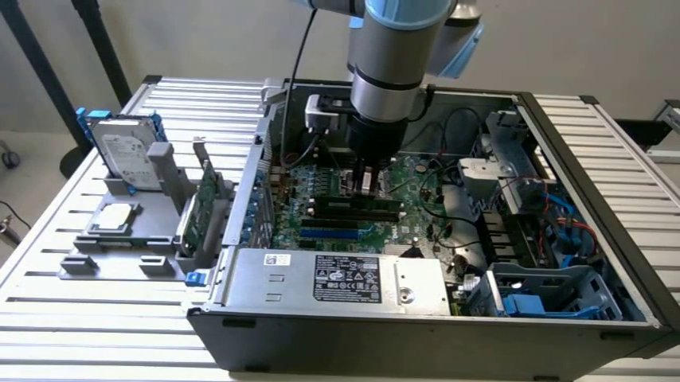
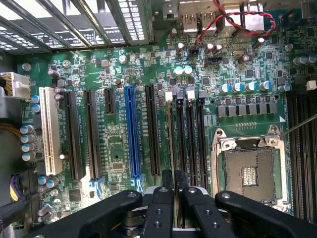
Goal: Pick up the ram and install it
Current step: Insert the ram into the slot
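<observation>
My gripper (image 1: pixel 367 181) reaches down into the open computer case (image 1: pixel 595 159), over the green motherboard (image 1: pixel 318 227). In the wrist view its black fingertips (image 2: pixel 167 178) stand almost together, and the gripper (image 2: pixel 174 179) is shut on the thin top edge of the ram (image 2: pixel 172 134). The ram is seen edge-on there, running along one of the black memory slots (image 2: pixel 190 134) beside the processor socket (image 2: pixel 247 173). From the exterior view the ram (image 1: pixel 351 204) is a long, dark green stick with black chips, standing upright on the motherboard just under the gripper.
A silver hard drive (image 1: pixel 123 151) and a green expansion card (image 1: pixel 202 207) stand in grey holders at the exterior view's left. The power supply (image 1: pixel 340 278) fills the left half of the case's front. A red-black cable (image 2: pixel 233 20), a blue slot (image 2: pixel 131 131) and a white slot (image 2: pixel 48 129) lie around.
</observation>
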Robot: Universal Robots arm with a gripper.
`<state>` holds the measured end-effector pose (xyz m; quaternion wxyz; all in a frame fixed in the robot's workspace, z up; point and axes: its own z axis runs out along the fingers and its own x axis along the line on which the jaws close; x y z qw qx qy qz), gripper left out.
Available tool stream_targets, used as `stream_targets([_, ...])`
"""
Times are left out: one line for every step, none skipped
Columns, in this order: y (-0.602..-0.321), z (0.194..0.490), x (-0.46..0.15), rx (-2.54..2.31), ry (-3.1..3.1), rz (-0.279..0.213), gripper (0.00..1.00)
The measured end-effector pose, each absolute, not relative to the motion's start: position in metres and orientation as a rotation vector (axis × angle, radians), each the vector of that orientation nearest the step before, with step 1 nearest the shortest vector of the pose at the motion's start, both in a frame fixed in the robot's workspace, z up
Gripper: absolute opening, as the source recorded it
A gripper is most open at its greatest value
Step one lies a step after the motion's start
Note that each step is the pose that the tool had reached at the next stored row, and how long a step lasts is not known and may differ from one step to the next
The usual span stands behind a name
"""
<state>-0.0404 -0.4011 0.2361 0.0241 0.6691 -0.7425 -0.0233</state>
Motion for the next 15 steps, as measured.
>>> stream_targets([-0.4011, 0.2359, -0.0403, 2.070, -2.297, -0.072, 0.14])
stream_targets([-0.4009, 0.2356, -0.0403, 2.070, -2.297, -0.073, 0.14])
stream_targets([-0.4008, 0.2353, -0.0403, 2.070, -2.297, -0.073, 0.14])
stream_targets([-0.4008, 0.2351, -0.0403, 2.070, -2.297, -0.073, 0.14])
stream_targets([-0.4008, 0.2349, -0.0403, 2.070, -2.297, -0.072, 0.14])
stream_targets([-0.4007, 0.2348, -0.0403, 2.070, -2.297, -0.072, 0.14])
stream_targets([-0.4007, 0.2346, -0.0403, 2.070, -2.297, -0.072, 0.14])
stream_targets([-0.4007, 0.2345, -0.0403, 2.071, -2.297, -0.072, 0.14])
stream_targets([-0.4005, 0.2343, -0.0403, 2.071, -2.297, -0.073, 0.14])
stream_targets([-0.4003, 0.2341, -0.0403, 2.071, -2.297, -0.073, 0.14])
stream_targets([-0.4001, 0.2339, -0.0402, 2.071, -2.297, -0.073, 0.14])
stream_targets([-0.3999, 0.2336, -0.0402, 2.071, -2.297, -0.073, 0.14])
stream_targets([-0.3997, 0.2334, -0.0402, 2.071, -2.297, -0.073, 0.14])
stream_targets([-0.3993, 0.2331, -0.0401, 2.071, -2.297, -0.073, 0.14])
stream_targets([-0.3989, 0.2328, -0.0401, 2.071, -2.297, -0.073, 0.14])
